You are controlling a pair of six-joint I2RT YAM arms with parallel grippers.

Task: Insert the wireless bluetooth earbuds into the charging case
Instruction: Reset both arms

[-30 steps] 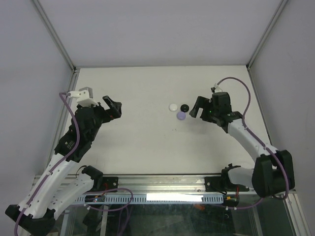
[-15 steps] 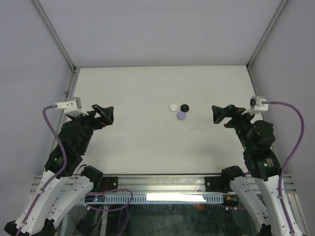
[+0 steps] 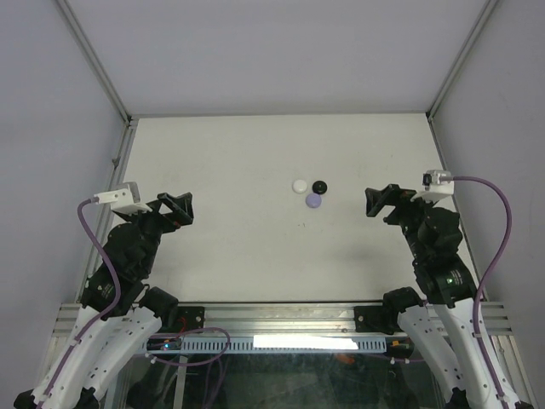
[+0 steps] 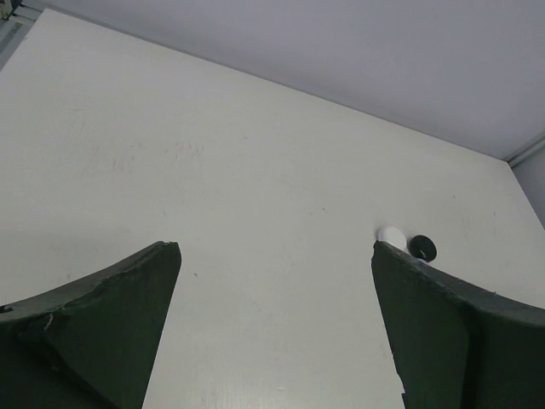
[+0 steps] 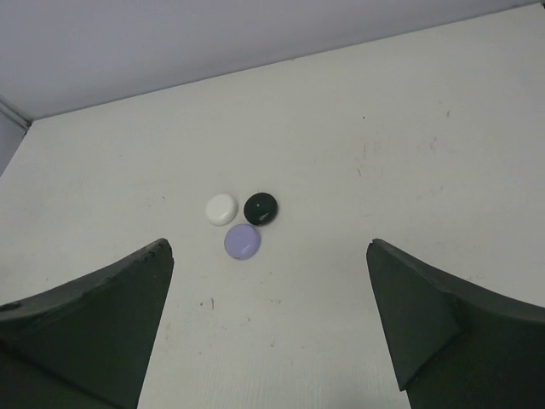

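- Top view: the white case [image 3: 300,185], black case [image 3: 319,187] and lavender case [image 3: 314,201] sit in a tight cluster on the table [image 3: 230,170], between the arms. They are nearer the right gripper [image 3: 375,202] than the left gripper [image 3: 176,207]. Both grippers are well apart from them, jaws spread and empty. No loose earbuds show, and I cannot tell whether they are inside.
- Left wrist view: the white case [image 4: 392,236] and black case [image 4: 423,247] lie far ahead, off to the right by one jaw, which hides the lavender one. A long diagonal reach from here could arrive off-line and scatter the cluster.
- Right wrist view: the cluster lies ahead, slightly left of centre, with the lavender case [image 5: 242,241] nearest. The cases look smooth and closely packed. A jaw closing on one would likely shove its neighbour, or the case could slip out.
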